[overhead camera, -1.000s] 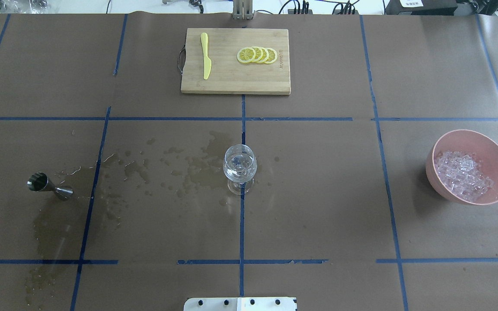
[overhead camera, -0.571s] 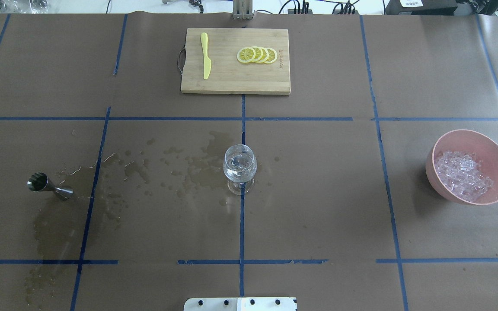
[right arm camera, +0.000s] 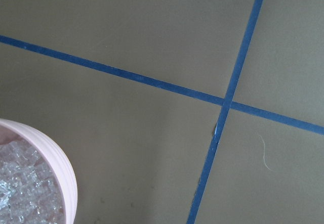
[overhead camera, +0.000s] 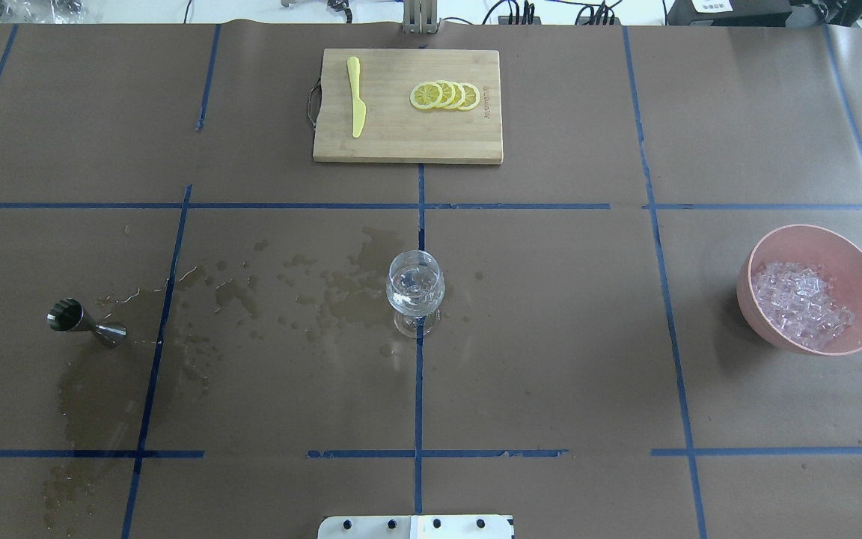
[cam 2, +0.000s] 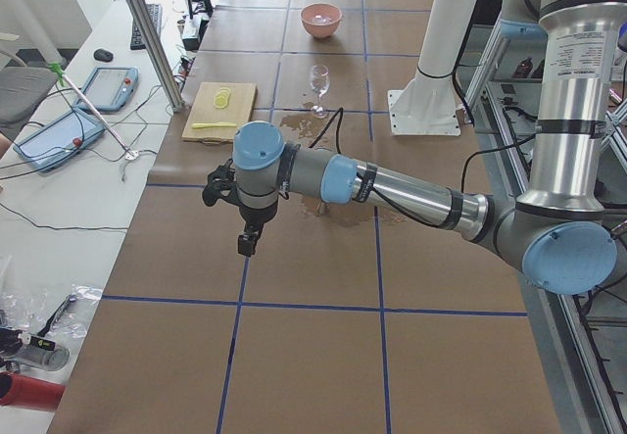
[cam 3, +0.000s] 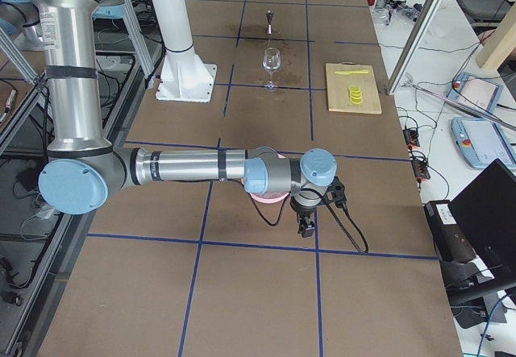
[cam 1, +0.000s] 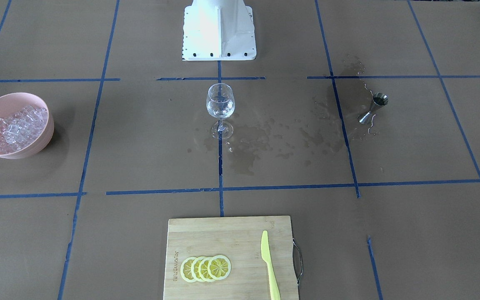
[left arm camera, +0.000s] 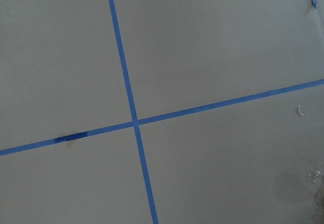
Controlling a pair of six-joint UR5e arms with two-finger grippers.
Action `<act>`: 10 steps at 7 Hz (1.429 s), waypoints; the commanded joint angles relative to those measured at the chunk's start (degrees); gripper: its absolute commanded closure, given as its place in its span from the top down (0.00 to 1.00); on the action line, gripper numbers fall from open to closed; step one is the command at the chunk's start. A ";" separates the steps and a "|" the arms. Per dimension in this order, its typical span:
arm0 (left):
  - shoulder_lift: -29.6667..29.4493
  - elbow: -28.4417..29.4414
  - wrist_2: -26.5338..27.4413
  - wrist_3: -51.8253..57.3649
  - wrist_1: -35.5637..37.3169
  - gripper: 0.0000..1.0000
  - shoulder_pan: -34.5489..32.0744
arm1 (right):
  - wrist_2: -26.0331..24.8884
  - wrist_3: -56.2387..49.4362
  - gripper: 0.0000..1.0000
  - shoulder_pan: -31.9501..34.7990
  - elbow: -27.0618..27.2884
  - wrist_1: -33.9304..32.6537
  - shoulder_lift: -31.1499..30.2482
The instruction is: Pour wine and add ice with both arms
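A clear wine glass (overhead camera: pixel 415 292) stands upright at the table's middle with a little clear liquid in its bowl; it also shows in the front view (cam 1: pixel 221 106). A steel jigger (overhead camera: pixel 75 320) stands to its left among wet stains. A pink bowl (overhead camera: pixel 745 292) at the right holds a heap of ice cubes (overhead camera: pixel 798 299). The left gripper (cam 2: pixel 248 243) hangs over bare table, far from the jigger. The right gripper (cam 3: pixel 306 226) hangs just past the bowl (right arm camera: pixel 68 178). I cannot tell whether either is open or shut. Neither arm shows in the overhead view.
A wooden cutting board (overhead camera: pixel 407 142) with lemon slices (overhead camera: pixel 446 95) and a yellow knife (overhead camera: pixel 356 96) lies at the far middle. Wet patches (overhead camera: pixel 341 292) spread between jigger and glass. The white robot base (cam 1: pixel 218 29) stands in front of the glass.
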 commanded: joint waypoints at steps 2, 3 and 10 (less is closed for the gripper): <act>4.28 3.90 -10.64 -0.16 -11.43 1.00 0.14 | 2.11 -0.09 1.00 -0.16 -0.40 6.36 -1.91; 5.88 4.43 -10.75 -1.72 -21.92 1.00 0.93 | 2.29 0.00 1.00 -0.16 -0.31 6.89 -2.36; 16.33 -1.72 17.45 -47.29 -73.46 0.93 31.68 | 2.73 -0.18 1.00 -0.16 -2.24 12.52 -3.24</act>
